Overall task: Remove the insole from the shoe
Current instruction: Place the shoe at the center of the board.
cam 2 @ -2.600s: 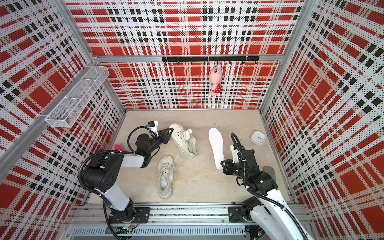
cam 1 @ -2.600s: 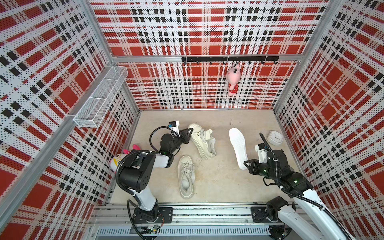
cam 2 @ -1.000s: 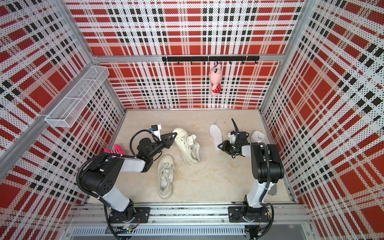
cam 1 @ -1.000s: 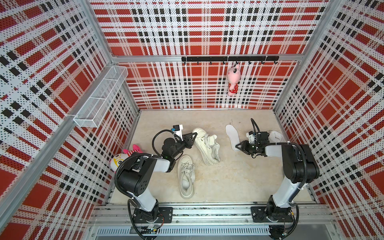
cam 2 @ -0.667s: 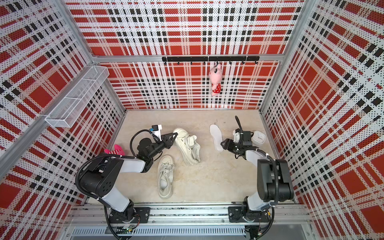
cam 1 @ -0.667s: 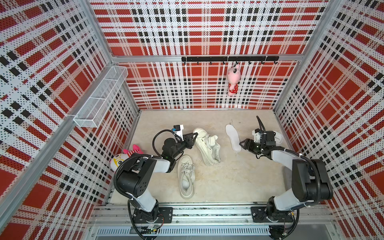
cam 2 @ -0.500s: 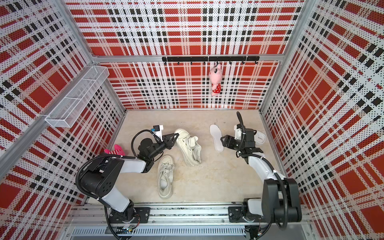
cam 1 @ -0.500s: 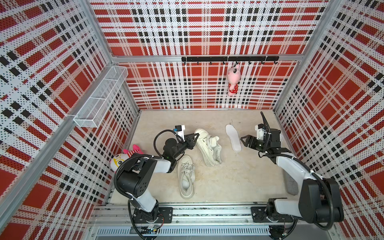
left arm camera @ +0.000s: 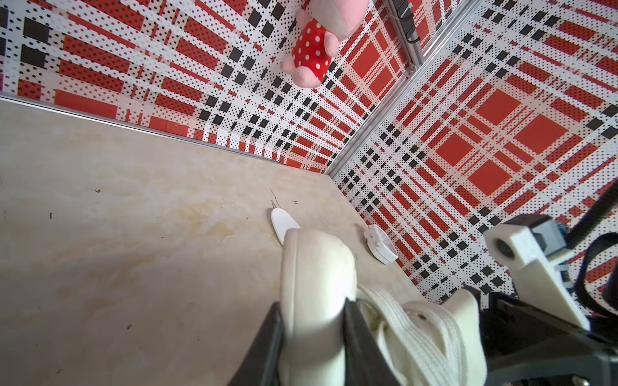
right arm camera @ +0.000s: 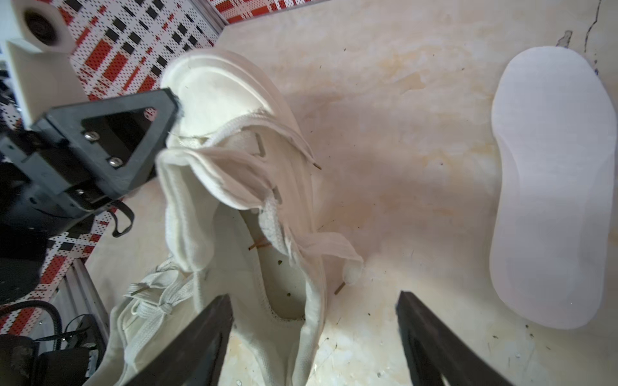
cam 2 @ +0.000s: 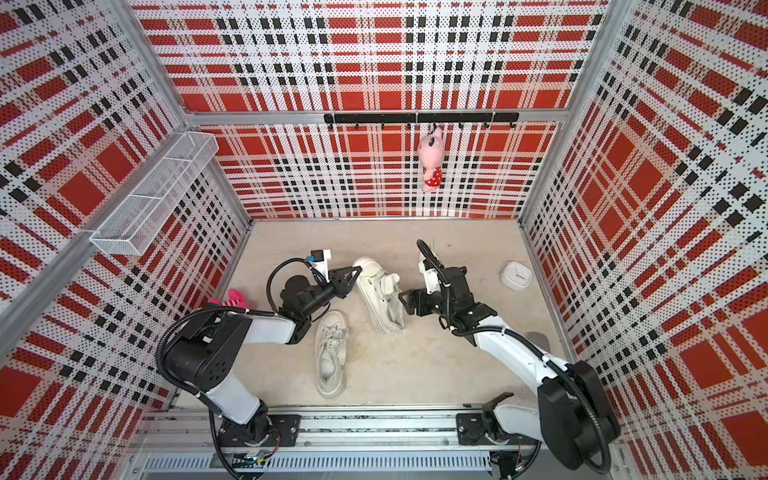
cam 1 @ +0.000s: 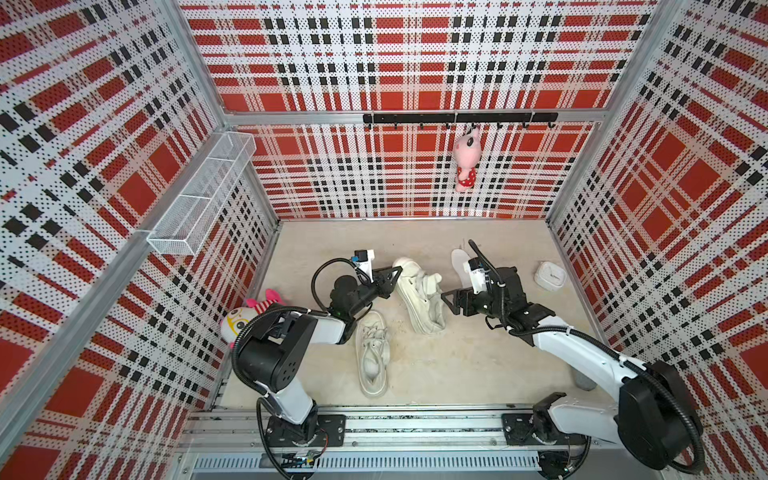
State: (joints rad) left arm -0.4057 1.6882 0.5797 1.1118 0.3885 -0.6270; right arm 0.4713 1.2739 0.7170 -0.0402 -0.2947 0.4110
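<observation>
A cream lace-up shoe point(cam 1: 419, 299) is held tilted above the floor in both top views. My left gripper point(cam 1: 395, 274) is shut on its toe point(left arm camera: 317, 267). The white insole point(right arm camera: 551, 187) lies flat on the floor beside the shoe, outside it. In a top view the right wrist partly hides the insole point(cam 1: 458, 262). My right gripper point(cam 1: 451, 301) hangs open at the shoe's heel. In the right wrist view the heel opening point(right arm camera: 284, 294) shows between its spread fingers, and nothing is gripped.
A second cream shoe point(cam 1: 372, 353) lies near the front, by the left arm. A small white box point(cam 1: 549, 275) sits at the right wall. A plush toy point(cam 1: 245, 320) lies at the left wall, and a pink one point(cam 1: 466, 160) hangs from the hook rail. A wire basket point(cam 1: 203, 195) hangs on the left wall.
My right gripper opened, left the insole on the floor at the back, and moved left to the shoe's heel. The left gripper stayed shut on the toe.
</observation>
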